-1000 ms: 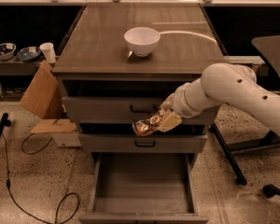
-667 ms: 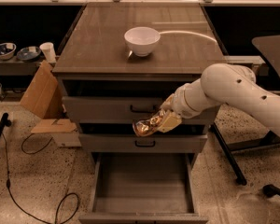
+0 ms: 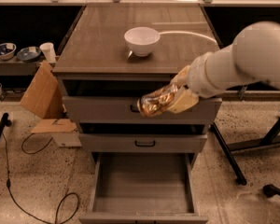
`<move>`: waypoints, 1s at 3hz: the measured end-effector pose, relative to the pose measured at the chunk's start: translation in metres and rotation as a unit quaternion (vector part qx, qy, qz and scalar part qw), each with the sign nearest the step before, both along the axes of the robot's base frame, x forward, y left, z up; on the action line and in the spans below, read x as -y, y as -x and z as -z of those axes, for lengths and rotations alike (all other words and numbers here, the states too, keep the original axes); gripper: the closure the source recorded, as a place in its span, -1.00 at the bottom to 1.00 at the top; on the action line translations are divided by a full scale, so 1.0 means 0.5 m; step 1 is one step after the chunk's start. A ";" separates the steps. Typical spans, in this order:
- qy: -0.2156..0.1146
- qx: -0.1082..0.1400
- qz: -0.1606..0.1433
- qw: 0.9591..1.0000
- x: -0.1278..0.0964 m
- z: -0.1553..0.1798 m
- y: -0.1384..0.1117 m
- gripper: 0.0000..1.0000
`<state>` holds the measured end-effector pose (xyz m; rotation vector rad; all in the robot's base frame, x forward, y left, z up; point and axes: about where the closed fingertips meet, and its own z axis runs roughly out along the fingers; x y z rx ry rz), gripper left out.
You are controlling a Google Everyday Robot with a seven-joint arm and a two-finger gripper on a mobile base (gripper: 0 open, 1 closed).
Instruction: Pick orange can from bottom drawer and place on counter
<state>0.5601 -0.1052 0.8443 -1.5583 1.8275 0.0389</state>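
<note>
The orange can (image 3: pixel 155 102) is shiny orange-brown and gold. It lies on its side in my gripper (image 3: pixel 170 98), which is shut on it. The gripper holds the can in the air in front of the top drawer, just below the counter's edge. The counter (image 3: pixel 98 45) is a grey-brown wood-grain top. The bottom drawer (image 3: pixel 142 185) is pulled out and its flat grey floor shows nothing on it. My white arm comes in from the right.
A white bowl (image 3: pixel 142 40) stands on the counter's middle, with a pale streak of reflected light curving right behind it. Cardboard (image 3: pixel 39 91) leans left of the cabinet. Cables lie on the floor at left. Black stand legs (image 3: pixel 233 148) are at right.
The gripper has lifted the can from in front of the middle drawer up to the top drawer's height, closer to the counter edge.
</note>
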 end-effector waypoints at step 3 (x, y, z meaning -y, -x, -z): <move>0.002 0.087 0.024 0.996 -0.034 -0.308 -0.163 1.00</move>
